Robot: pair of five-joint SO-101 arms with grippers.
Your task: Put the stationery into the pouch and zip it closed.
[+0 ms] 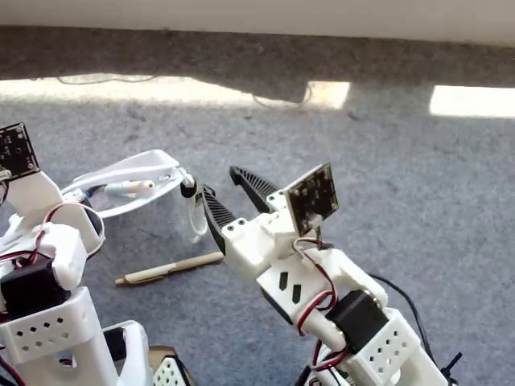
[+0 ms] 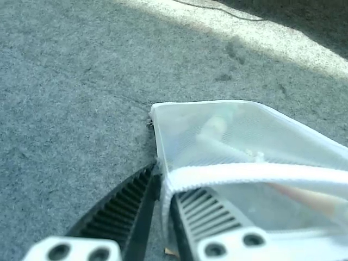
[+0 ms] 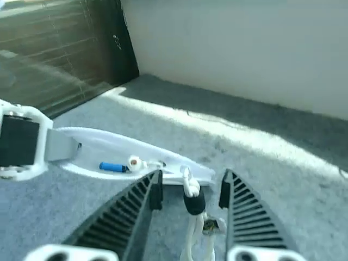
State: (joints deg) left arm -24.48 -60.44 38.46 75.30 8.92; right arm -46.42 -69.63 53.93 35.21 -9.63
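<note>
- The pouch (image 1: 121,173) sits in the upper left of the high view, on grey carpet (image 1: 386,209). Its mouth gapes toward the centre of the frame.
- The left gripper (image 2: 163,185) is pinched tight on the pouch's rim. In the left wrist view the white edge strip runs out from between its two fingers. This looks like the anchor hold, and it should stay firm and level so the mouth does not twist.
- The right gripper (image 1: 217,181) is partly open with nothing in its grasp. In the right wrist view the zip pull (image 3: 193,202) and its white cord hang between the fingers, touching neither.
- A small blue item (image 3: 113,167) and some pale pieces lie inside the pouch.
- A pen (image 1: 169,270) lies on the carpet in the lower left of the high view, outside the pouch and below it in the frame.
- Judging by that, filling is unfinished, and zipping now would shut the pen out.
- If the pull is taken first, the fingers should close on the dark bead rather than the loose cord, which would likely slip.
- The pull should travel straight along the zip line, toward the left gripper, so the fabric stays taut and does not bunch.
</note>
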